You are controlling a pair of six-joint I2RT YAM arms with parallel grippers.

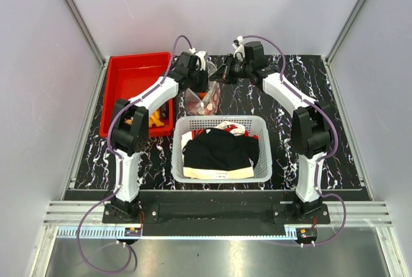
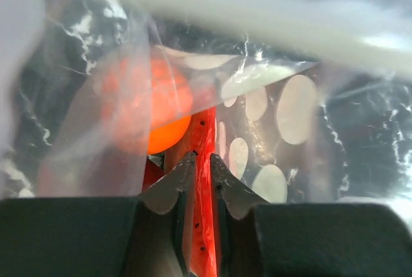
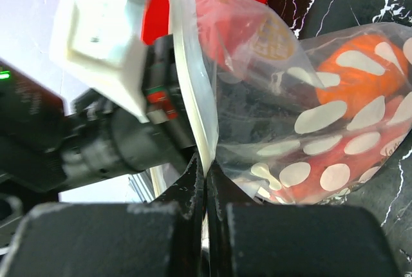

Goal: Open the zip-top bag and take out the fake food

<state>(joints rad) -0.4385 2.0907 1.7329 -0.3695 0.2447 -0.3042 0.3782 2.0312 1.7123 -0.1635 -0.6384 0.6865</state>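
The zip-top bag [image 1: 206, 101] is held up off the black marble mat, just behind the basket. My left gripper [image 1: 201, 85] reaches into its mouth. In the left wrist view the left gripper [image 2: 203, 156] is just opening over a pink-red wedge [image 2: 205, 132] with black seeds. An orange fruit [image 2: 164, 106] and pale discs [image 2: 296, 109] lie around it under the plastic. My right gripper [image 3: 206, 164] is shut on the bag's white zip strip [image 3: 190, 64]. The bag [image 3: 290, 116] bulges to its right, with the orange fruit [image 3: 360, 74] and pale discs inside. The right gripper also shows in the top view [image 1: 223, 74].
A red bin [image 1: 132, 77] stands at the back left with orange pieces [image 1: 154, 119] in it. A white mesh basket [image 1: 179, 154] of black and white clothes [image 1: 219, 148] sits in front of the bag. Grey walls close the back and both sides.
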